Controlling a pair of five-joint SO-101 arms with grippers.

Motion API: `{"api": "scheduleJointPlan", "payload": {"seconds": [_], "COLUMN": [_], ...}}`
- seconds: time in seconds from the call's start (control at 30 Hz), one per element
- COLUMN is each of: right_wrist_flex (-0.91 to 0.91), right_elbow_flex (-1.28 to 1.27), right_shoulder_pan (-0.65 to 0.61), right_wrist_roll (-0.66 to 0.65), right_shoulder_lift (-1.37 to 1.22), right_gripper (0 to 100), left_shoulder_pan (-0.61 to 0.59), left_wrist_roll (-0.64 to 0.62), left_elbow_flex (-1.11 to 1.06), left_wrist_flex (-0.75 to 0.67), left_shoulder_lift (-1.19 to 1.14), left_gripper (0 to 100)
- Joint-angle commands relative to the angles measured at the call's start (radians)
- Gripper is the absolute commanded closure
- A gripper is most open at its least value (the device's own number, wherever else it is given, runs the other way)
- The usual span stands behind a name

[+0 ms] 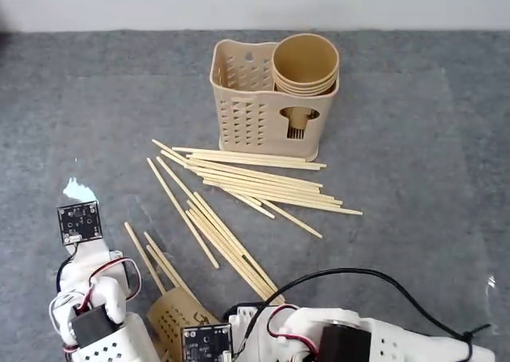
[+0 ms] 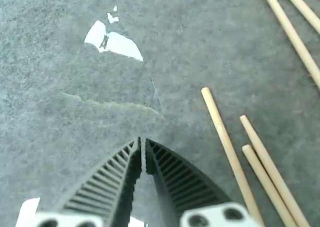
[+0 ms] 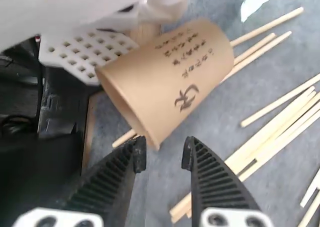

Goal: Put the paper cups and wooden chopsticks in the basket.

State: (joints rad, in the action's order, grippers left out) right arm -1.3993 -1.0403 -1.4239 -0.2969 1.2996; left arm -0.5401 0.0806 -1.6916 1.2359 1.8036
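Chopsticks (image 1: pixel 255 179) lie scattered before the basket (image 1: pixel 243 115), which holds stacked cups (image 1: pixel 305 63). One paper cup (image 3: pixel 165 82) lies tipped beside the left arm (image 1: pixel 107 342), just beyond the right gripper (image 3: pixel 162 154), whose fingers are parted. The left gripper (image 2: pixel 143 157) is pinched together.

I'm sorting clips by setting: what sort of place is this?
Probably a robot practice bench: a grey mat serves as the work surface, two robot arms sit at its near edge, and chopsticks lie scattered by a basket holding paper cups.

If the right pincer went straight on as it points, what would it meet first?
Most likely the paper cup lying on its side, its near end just ahead of the open right pincer; depth is unclear.
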Motion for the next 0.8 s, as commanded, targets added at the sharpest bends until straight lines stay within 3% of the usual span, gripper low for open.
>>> {"api": "scheduleJointPlan", "payload": {"seconds": [0.0, 0.3, 0.43, 0.77], "right_wrist_flex": [0.053, 0.071, 0.070, 0.186], "right_elbow_flex": [-0.028, 0.014, 0.058, 0.049], "right_shoulder_pan": [-0.007, -0.010, -0.070, -0.077], "right_wrist_roll": [0.006, 0.012, 0.015, 0.015], "right_shoulder_lift": [0.018, -0.185, -0.278, -0.297], "right_gripper": [86.1, 86.1, 86.1, 86.7], "left_shoulder_pan": [0.005, 0.005, 0.005, 0.005], "left_wrist_roll": [0.002, 0.002, 0.002, 0.005], "left_elbow_flex": [0.008, 0.008, 0.008, 0.008], "left_wrist_flex": [-0.002, -0.002, -0.002, -0.002], "left_shoulder_lift": [0.017, 0.017, 0.017, 0.017], "left_gripper": [99, 99, 99, 99]}}
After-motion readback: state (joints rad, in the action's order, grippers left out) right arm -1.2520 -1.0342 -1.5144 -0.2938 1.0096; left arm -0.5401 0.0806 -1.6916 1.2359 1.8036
